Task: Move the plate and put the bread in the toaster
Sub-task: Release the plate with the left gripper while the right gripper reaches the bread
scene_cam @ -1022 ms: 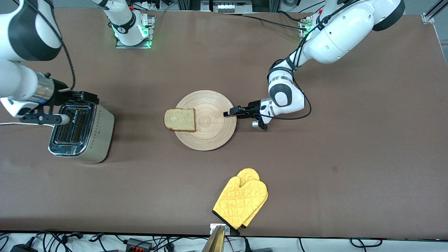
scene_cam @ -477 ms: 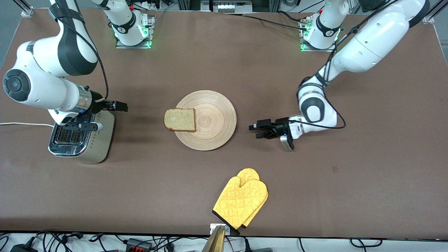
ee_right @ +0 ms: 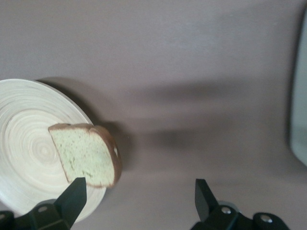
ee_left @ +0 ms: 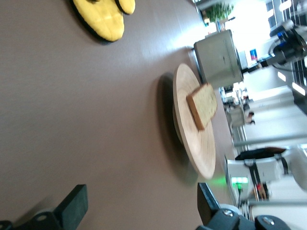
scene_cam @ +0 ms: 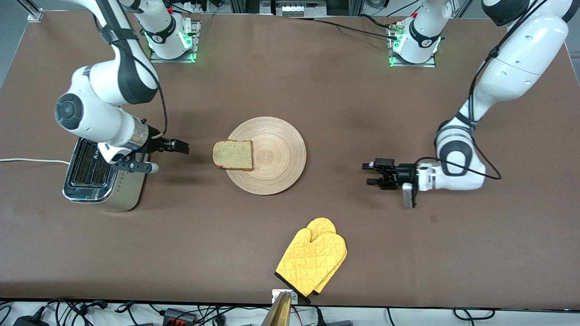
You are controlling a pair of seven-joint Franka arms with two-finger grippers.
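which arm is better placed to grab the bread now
Right, probably. The right gripper is open between the toaster and the bread, which overhangs the plate rim on that side. The left gripper, also open, is off the plate's edge toward the left arm's end.

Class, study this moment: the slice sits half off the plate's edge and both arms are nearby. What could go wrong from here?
1. The bread overhangs the plate rim on the toaster side; a push from the open right hand might slide it off or shift the plate.
2. The right arm's wrist hangs over the toaster, so it might bump it.
3. The open left hand sits low beside the plate, possibly crowding a reach.
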